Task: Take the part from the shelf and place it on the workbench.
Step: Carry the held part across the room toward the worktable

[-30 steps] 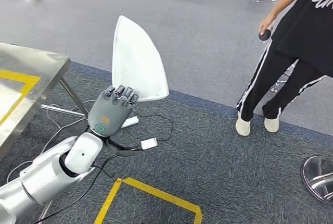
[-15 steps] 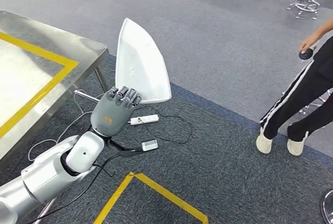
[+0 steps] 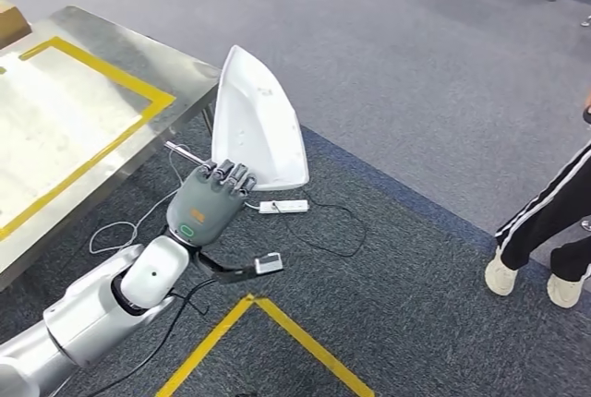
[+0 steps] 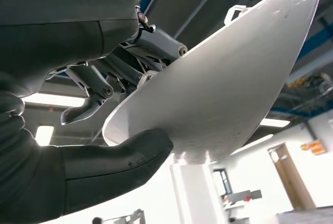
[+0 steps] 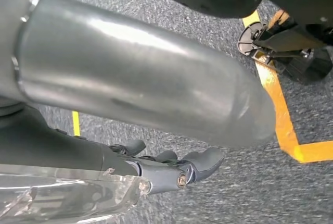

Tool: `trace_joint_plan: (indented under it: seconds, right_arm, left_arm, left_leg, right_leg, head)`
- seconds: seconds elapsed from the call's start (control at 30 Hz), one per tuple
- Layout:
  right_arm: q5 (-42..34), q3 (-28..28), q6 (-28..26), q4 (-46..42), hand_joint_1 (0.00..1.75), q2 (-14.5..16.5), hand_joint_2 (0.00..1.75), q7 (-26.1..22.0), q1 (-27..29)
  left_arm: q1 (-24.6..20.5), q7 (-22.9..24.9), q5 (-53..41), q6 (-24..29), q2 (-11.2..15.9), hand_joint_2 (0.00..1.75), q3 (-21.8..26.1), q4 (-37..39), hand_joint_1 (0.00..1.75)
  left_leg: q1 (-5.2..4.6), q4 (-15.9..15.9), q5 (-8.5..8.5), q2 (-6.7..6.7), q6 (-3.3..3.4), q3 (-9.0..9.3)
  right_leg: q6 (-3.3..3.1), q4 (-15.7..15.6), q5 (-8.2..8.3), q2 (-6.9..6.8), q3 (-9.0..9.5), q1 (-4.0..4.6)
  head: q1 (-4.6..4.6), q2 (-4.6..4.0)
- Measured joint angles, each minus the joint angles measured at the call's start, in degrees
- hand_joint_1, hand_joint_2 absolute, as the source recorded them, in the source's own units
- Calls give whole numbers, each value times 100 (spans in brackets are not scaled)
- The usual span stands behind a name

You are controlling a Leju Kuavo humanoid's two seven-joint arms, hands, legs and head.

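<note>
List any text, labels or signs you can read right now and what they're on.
No text is readable.
Orange mark on the back of the left hand: too small and blurred.
Green oval mark below it: nothing legible.
White part in that hand: no lettering visible.

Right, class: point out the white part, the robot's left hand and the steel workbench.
white part (image 3: 257, 125), head view, middle of its inner face.
left hand (image 3: 203, 205), head view, back of the hand.
workbench (image 3: 183, 72), head view, bare steel near the corner.
</note>
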Motion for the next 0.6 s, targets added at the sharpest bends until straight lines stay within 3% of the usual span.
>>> trace_joint_plan:
  seconds: [0.07, 0.13, 0.2, 0.27, 0.33, 0.37, 0.4, 0.43, 0.47, 0.5, 0.57, 0.6]
  right_arm:
    - [9, 0, 1, 0, 0, 12, 0, 0, -3]
    - [15, 0, 4, 0, 0, 17, 0, 0, -6]
    - [19, 0, 11, 0, 0, 16, 0, 1, -14]
    - [22, -2, 16, 0, 0, 16, 0, 1, -18]
    - [27, -4, 20, 0, 0, 16, 0, 2, -12]
    - [29, -6, 23, 0, 0, 16, 0, 4, -5]
    - [32, -8, 28, 0, 0, 16, 0, 6, 2]
    - [37, -10, 32, 0, 0, 15, 0, 8, 6]
    - [45, -13, 36, 0, 0, 15, 0, 10, 7]
    - [55, -14, 40, 0, 0, 15, 0, 12, 7]
    - [73, -15, 53, 2, 0, 20, 0, 13, 5]
    - [79, -16, 61, 4, 0, 24, 0, 13, 2]
  left_arm:
    - [27, -99, 0, -4, -44, 175, 154, 2, 175]
    - [47, -154, 0, -13, -100, 175, 298, 2, 175]
    - [93, -182, 0, -31, -133, 175, 390, 4, 175]
    - [127, -198, 0, -51, -151, 175, 454, 6, 175]
    - [140, -203, 0, -64, -186, 175, 497, 9, 175]
    - [154, -207, 0, -72, -203, 175, 504, 11, 175]
    - [180, -221, 0, -79, -215, 175, 512, 15, 175]
    - [219, -254, 0, -85, -228, 175, 532, 20, 175]
    - [264, -308, 0, -91, -248, 175, 573, 26, 175]
    - [307, -383, 1, -99, -276, 175, 634, 31, 175]
    - [364, -557, 2, -144, -360, 175, 797, 38, 175]
    - [381, -636, 2, -179, -404, 175, 883, 40, 175]
  left_leg:
    - [-81, -741, 228, 253, 93, 411]
    - [-140, -1079, 266, 376, 152, 565]
    - [-127, -1124, 295, 249, 188, 554]
    - [-78, -1153, 329, 127, 230, 558]
    - [-39, -1163, 346, 10, 253, 550]
    - [-32, -1162, 351, -51, 258, 544]
    - [-27, -1161, 355, -114, 257, 540]
    - [-21, -1160, 361, -178, 250, 538]
    - [-10, -1158, 367, -243, 239, 538]
    - [5, -1154, 373, -311, 221, 538]
    - [21, -1132, 387, -444, 161, 516]
    - [21, -1126, 404, -502, 128, 493]
  right_leg:
    - [14, 9, -8, -110, 0, 36]
    - [43, 13, -17, -234, -5, 69]
    - [88, 11, -33, -338, -5, 72]
    - [156, 210, -182, -174, -85, 59]
    - [215, 864, -527, 109, -372, 37]
    - [231, 1255, -694, 175, -552, 26]
    - [243, 1540, -786, 200, -690, 18]
    - [253, 1628, -769, 209, -737, 9]
    - [261, 1481, -640, 221, -671, -2]
    - [273, 1134, -435, 257, -504, -21]
    - [302, 349, -143, 488, -107, -82]
    - [296, 110, -87, 581, 16, -104]
  head:
    - [-1, 0]
    - [2, 0]
    - [3, 0]
    - [12, 0]
    - [29, 0]
    - [33, 0]
    - [36, 0]
    - [37, 0]
    - [36, 0]
    - [36, 0]
    - [41, 0]
    - [40, 0]
